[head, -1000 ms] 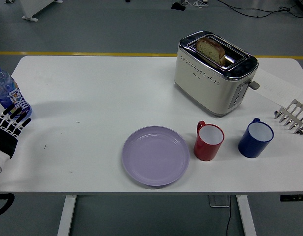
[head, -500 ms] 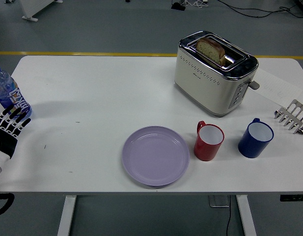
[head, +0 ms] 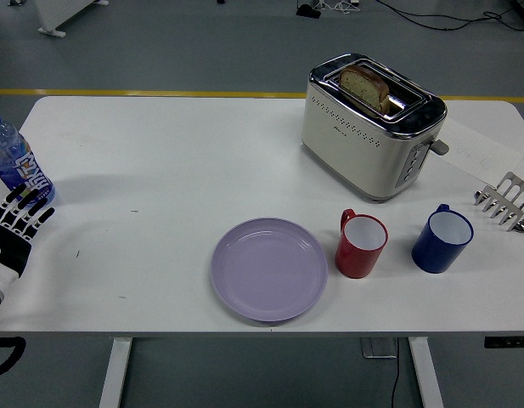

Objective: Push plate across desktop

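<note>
A lilac plate [head: 269, 269] lies flat near the table's front edge, about mid-width. My left hand [head: 14, 223] hovers at the far left edge of the table, fingers spread and holding nothing, well apart from the plate. The right arm does not show.
A water bottle [head: 10, 163] stands just behind my left hand. Right of the plate stand a red mug [head: 361, 245] and a blue mug [head: 442, 239]. A cream toaster [head: 369, 125] with bread sits at the back right, a metal rack [head: 504, 200] and a paper sheet [head: 482, 150] at the right edge.
My left hand has stayed in place at the table's edge. The plate and other objects have not moved.
</note>
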